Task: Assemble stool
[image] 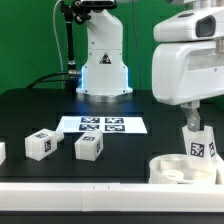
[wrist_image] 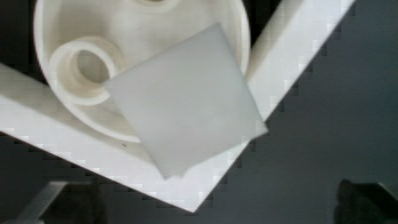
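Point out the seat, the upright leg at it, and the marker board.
seat (image: 172,171), exterior view, on its front rim.
upright leg (image: 201,148), exterior view, on its tagged face.
marker board (image: 68,126), exterior view, on its bare end.

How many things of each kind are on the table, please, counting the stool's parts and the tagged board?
Block legs: 4, one cut off at the exterior view's left edge
Round seat: 1
Marker board: 1
Total: 6
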Available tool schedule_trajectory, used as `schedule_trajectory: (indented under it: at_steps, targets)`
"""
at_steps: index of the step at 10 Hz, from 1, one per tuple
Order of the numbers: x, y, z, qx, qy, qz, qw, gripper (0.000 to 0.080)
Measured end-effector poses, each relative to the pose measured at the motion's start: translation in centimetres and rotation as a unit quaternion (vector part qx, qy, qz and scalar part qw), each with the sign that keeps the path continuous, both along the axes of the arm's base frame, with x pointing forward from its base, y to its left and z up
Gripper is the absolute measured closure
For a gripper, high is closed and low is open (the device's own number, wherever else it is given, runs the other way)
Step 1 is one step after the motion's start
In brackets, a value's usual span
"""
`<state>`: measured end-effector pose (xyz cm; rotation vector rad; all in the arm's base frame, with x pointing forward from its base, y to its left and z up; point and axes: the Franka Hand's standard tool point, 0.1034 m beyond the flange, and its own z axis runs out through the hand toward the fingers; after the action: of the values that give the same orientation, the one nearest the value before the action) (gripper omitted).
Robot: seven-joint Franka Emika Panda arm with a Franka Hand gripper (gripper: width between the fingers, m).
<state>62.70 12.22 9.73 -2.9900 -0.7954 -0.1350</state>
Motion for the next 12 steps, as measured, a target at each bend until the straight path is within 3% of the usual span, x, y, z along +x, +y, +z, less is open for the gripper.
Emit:
schedule_trajectory:
  at_steps: [2, 7, 9, 10, 12]
  targets:
    - [-0.5, 0.3, -0.7, -0.004, 0.005, 0.008, 1.0, 0.015]
    - [-0.9, -0.8, -1.8, -0.006, 0.008, -0.001, 1.0, 0.015]
    - [-0.9, -0.8, -1.8, -0.005, 0.006, -0.003, 1.0, 0.0417]
    - [-0.8, -0.8, -1.7, -0.005, 0.006, -0.003, 1.0, 0.0458]
    - [-0.8, -0.8, -1.7, -0.005, 0.007, -0.005, 1.0, 0.0458]
